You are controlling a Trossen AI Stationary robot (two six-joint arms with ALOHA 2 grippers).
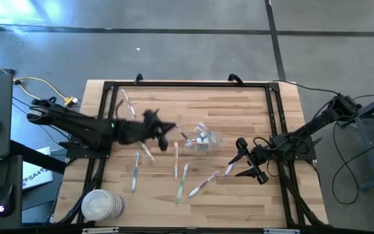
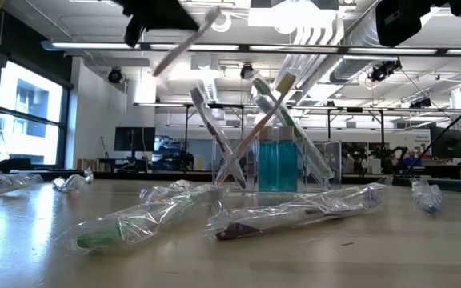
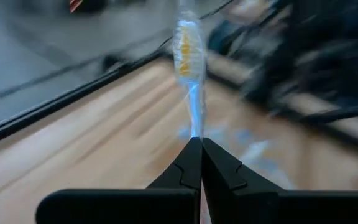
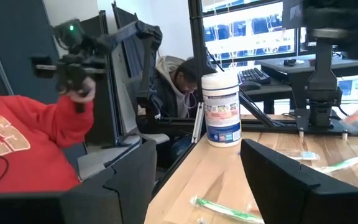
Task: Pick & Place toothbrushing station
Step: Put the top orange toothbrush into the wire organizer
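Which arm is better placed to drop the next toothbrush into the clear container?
Left. Its end effector is shut on a wrapped toothbrush, raised just beside the clear container. The right end effector is open and holds nothing.

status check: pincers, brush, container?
Left pincer shut on wrapped toothbrush, lifted beside the clear container. Right pincer open, waiting right of it. Several brushes already in container; nothing blocking.
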